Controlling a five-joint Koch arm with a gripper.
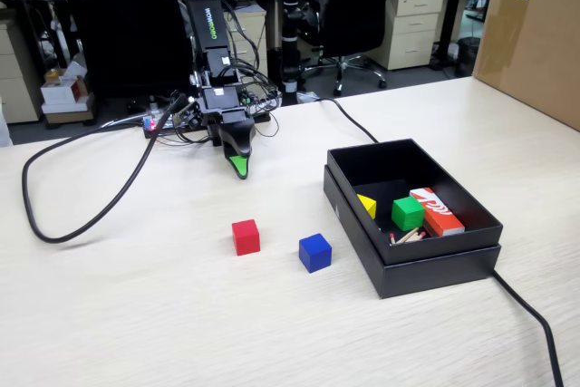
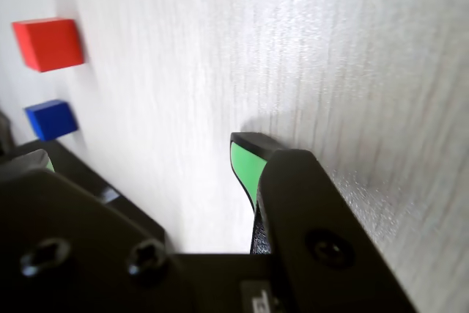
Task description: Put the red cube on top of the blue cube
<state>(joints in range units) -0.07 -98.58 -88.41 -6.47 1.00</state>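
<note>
Hand (image 1: pixel 238 168) empty, tip near table, opening unclear; red cube (image 1: pixel 246 237) apart

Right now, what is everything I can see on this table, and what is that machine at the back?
red cube: one, red, on the bare table, left of the blue cube in the fixed view, apart from it.
blue cube: one, deep blue, on the table between the red cube and the box.
black box: one, black, open-topped, on the table's right side.
green cube: one, green, inside the box.
yellow block: one, yellow, inside the box, left of the green cube.
red-orange box: one, white lettering, inside the box.
black cable: one, looping across the table's left.
table: one, pale wood.
gripper: one, black with green tip, pointing down at the table behind the cubes, holding nothing.
</note>
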